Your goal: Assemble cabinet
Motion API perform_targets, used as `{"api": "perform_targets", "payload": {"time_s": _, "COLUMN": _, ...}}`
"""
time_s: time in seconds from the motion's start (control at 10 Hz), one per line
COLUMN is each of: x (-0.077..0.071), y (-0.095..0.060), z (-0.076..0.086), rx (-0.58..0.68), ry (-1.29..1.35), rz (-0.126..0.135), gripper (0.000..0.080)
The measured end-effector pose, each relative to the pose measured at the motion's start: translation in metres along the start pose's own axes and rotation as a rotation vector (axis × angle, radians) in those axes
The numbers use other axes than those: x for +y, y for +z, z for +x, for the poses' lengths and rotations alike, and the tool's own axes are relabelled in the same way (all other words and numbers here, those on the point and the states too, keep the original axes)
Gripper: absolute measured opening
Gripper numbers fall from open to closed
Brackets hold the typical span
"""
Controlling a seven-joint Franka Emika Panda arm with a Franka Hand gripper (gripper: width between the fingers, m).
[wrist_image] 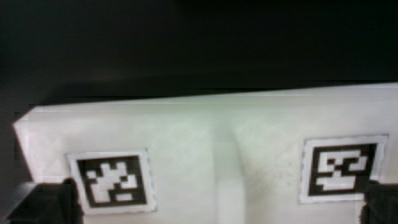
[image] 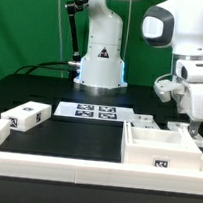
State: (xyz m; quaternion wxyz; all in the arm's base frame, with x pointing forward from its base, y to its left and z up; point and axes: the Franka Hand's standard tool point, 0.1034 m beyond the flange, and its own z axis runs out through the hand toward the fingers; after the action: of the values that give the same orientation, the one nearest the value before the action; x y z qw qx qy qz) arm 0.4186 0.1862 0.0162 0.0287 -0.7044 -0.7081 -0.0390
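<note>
Gripper (image: 192, 127) was seen spread open around white two-tag piece behind cabinet (image: 160, 161) at exterior view's right, w/ bare tabletop (image: 77, 142) left free btwn cabinet & small block (image: 26, 115).

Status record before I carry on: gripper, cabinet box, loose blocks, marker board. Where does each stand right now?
gripper: open, around the white two-tag piece behind the cabinet box; contact cannot be told
cabinet box: open side up, front, exterior view's right
small block: exterior view's left, lying apart from the rest
second block: just behind the cabinet box
marker board: centre, flat on the table
wrist view: white two-tag face close under the gripper
</note>
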Motion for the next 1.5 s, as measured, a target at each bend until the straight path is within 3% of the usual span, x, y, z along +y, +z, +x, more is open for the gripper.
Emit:
{"api": "perform_targets", "payload": {"time_s": 0.3, "x": -0.004, "y": 0.006, "z": -0.001, "rx": 0.001, "ry": 0.004, "rz": 0.013, "gripper": 0.0735}}
{"api": "perform_targets", "payload": {"time_s": 0.5, "x": -0.004, "y": 0.007, "z": -0.002, "rx": 0.001, "ry": 0.005, "rz": 0.013, "gripper": 0.0399}}
{"api": "perform_targets", "payload": {"time_s": 0.6, "x": -0.004, "y": 0.007, "z": -0.002, "rx": 0.001, "ry": 0.005, "rz": 0.013, "gripper": 0.0399}}
{"api": "perform_targets", "payload": {"time_s": 0.8, "x": -0.003, "y": 0.007, "z": -0.005, "rx": 0.0, "ry": 0.012, "rz": 0.013, "gripper": 0.0099}}
{"api": "perform_targets", "payload": {"time_s": 1.2, "x": -0.003, "y": 0.006, "z": -0.005, "rx": 0.0, "ry": 0.012, "rz": 0.012, "gripper": 0.0068}}
{"api": "perform_targets", "payload": {"time_s": 1.5, "x": 0.009, "y": -0.028, "z": -0.028, "rx": -0.055, "ry": 0.042, "rz": 0.002, "gripper": 0.0068}}
